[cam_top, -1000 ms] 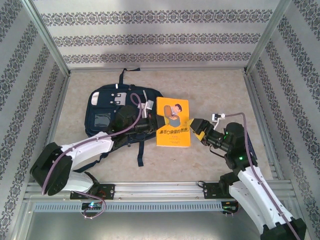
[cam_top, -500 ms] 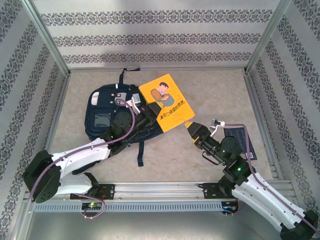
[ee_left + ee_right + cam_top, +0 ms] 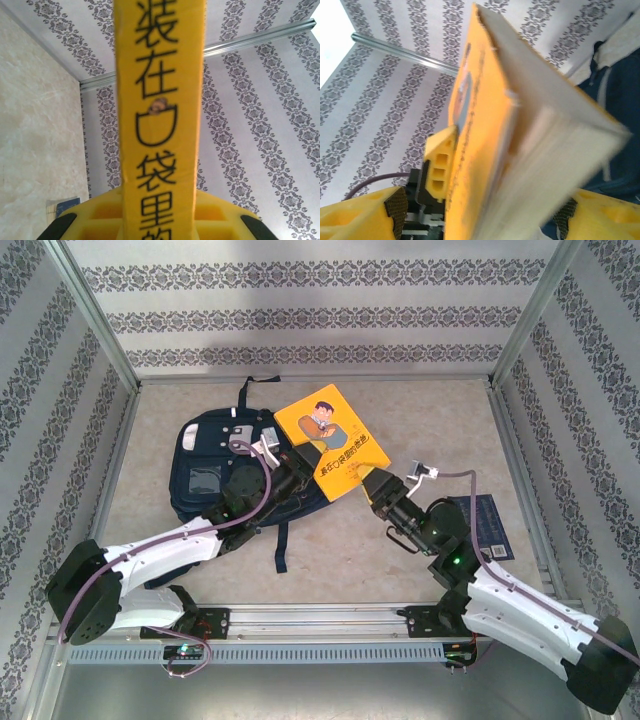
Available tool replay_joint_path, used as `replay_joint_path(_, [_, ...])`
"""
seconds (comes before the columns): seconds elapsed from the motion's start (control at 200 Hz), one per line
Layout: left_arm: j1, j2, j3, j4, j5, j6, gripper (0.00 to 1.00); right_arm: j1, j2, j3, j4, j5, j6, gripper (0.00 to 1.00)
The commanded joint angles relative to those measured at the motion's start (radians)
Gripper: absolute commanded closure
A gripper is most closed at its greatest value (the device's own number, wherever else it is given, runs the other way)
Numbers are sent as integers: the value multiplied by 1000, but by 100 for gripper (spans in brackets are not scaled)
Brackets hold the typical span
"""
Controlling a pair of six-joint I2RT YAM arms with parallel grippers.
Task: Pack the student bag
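Navy fabric, the bag [image 3: 205,475] lies flat on the left half of the table [image 3: 420,410]; I cannot tell whether its mouth is open. Nothing shows as packed. The yellow book [image 3: 330,435] hangs tilted in the air just over the bag's right edge, and a blue book [image 3: 485,523] lies on the table well to the right. By that, packing has barely begun, with both books left to go in. The left gripper [image 3: 297,468] is clamped across the yellow book at its spine, fingers [image 3: 95,220] tight against the covers. The right gripper [image 3: 372,483] straddles the book's lower right corner, its fingers [image 3: 357,220] spread wide with gaps on both sides, gripping nothing.
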Motion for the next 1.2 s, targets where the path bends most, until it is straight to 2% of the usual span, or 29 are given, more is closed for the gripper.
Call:
replay_joint_path(0.0, [-17,-13,-4,149,-22,-13,100,15,46,60,128,39,-27,25])
replay_joint_path(0.09, [-19,-13,-5,150,-25,-14,100,18,97,80,160,50,-23,31])
replay_joint_path(0.215, [-22,-15,-7,143,-28,-11,100,22,152,106,168,65,-25,46])
replay_joint_path(0.265, [-24,-16,-7,136,-29,-8,100,28,160,116,168,84,-38,60])
replay_joint_path(0.4, [-27,-19,-13,100,-33,-1,100,38,142,115,113,143,-66,92])
replay_joint_path(0.44, [-27,-27,-12,73,-36,4,94,38,124,105,86,167,-72,100])
replay_joint_path(0.55, [-23,-78,20,-127,-33,93,63,13,55,64,-7,215,-68,100])
replay_joint_path(0.68, [-1,-141,121,-505,-84,259,32,-103,-30,20,-156,135,-25,100])
replay_joint_path(0.859, [51,-62,344,-871,-51,520,26,-259,-155,-66,-340,29,-20,100])
replay_joint_path(1.034, [253,141,494,-1035,200,558,30,-377,-197,-52,-532,-90,-81,100])
replay_joint_path(1.194, [363,374,646,-1143,326,660,31,-410,-194,-46,-591,-163,-127,100])
